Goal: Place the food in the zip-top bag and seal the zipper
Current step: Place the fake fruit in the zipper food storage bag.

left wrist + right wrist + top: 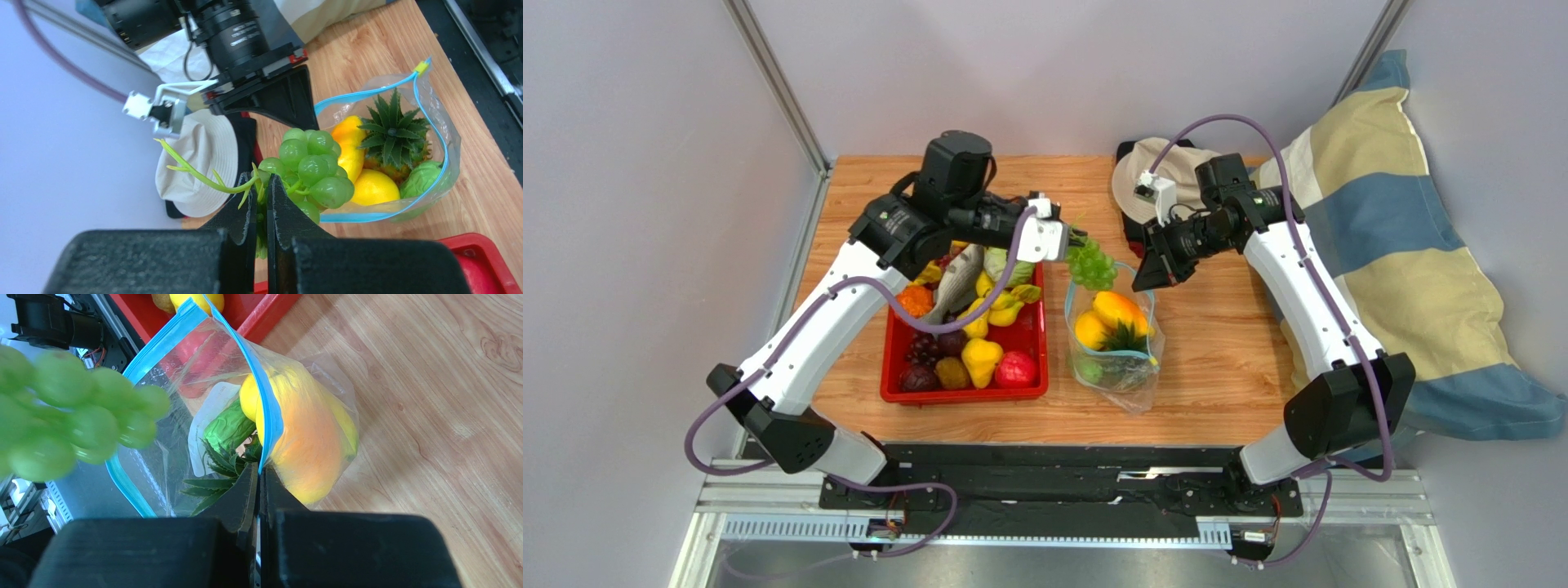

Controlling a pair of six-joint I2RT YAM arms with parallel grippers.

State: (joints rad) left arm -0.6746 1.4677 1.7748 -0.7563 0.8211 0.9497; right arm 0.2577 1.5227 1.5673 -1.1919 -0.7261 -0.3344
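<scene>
From above, the left hand (1071, 241) carries a bunch of green plastic grapes (1091, 262) over the open clear zip-top bag (1136, 387), which sits on the wooden surface (1228, 368) beside a red tray (965, 396). The left wrist view shows its fingers (242, 217) pinched on the grape stem (202, 177). The right wrist view shows the right hand (258, 476) clamped on the bag's blue-green zipper strip (268, 416).

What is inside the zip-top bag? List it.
Inside the zip-top bag: a pineapple, a lemon, an orange-yellow fruit and a green leafy vegetable. Anything beneath them is covered. The grapes are outside, held by the left hand.
</scene>
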